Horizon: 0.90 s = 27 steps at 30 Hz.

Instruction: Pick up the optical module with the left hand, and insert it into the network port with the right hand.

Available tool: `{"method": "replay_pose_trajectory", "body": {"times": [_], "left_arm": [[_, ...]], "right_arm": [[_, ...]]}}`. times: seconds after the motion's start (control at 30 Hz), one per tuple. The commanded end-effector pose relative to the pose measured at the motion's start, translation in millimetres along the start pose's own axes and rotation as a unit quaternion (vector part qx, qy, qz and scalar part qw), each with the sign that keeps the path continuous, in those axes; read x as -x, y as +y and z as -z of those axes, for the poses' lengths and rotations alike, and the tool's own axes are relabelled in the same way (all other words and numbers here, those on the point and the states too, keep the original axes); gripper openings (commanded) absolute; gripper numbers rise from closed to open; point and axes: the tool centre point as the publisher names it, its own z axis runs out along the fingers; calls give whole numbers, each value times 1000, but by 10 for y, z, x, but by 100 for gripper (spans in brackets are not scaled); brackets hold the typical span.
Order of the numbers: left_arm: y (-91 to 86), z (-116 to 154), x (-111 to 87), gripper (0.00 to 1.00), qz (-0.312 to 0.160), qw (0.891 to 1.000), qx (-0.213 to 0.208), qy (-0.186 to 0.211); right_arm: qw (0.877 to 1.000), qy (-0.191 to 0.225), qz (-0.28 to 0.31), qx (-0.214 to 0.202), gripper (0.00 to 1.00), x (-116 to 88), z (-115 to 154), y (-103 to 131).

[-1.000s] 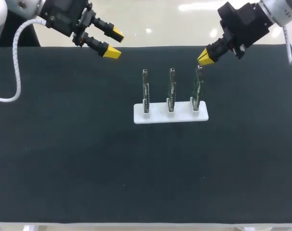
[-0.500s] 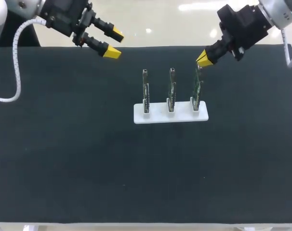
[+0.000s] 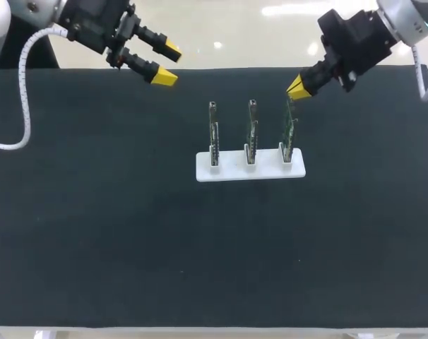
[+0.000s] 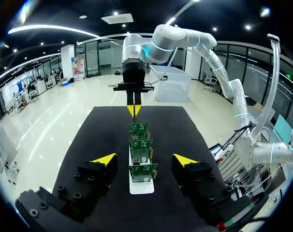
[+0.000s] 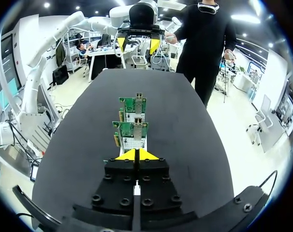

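Right pincer [image 3: 296, 88], yellow tips pressed together, sits just over the top of the right-end green circuit board in the white stand [image 3: 250, 171]. Left pincer [image 3: 169, 63] is spread wide, well apart.

Right gripper [image 5: 136, 154] jaws closed, yellow tips touching. Upright green boards [image 5: 130, 129] stand in a row straight ahead of the tips, on the dark worktop [image 5: 185, 121].

Overhead; opposed wrists sharing the rack [image 3: 232, 172]

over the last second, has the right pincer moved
Yes, slightly. The right pincer has shifted left, closer to the top of the rightmost board, which stands unmoved in the white stand.
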Motion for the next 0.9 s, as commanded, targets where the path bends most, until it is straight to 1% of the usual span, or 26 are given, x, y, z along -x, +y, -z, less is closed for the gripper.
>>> {"method": "replay_pose_trajectory", "body": {"times": [0.03,0.67,0.9], "left_arm": [[8,1,6,100,1,1000,-1,2],[8,1,6,100,1,1000,-1,2],[8,1,6,100,1,1000,-1,2]], "right_arm": [[1000,1,0,-4,0,-11,-50,9],[1000,-1,-1,-12,0,-53,-139,5],[1000,0,-10,-5,0,114,86,6]]}}
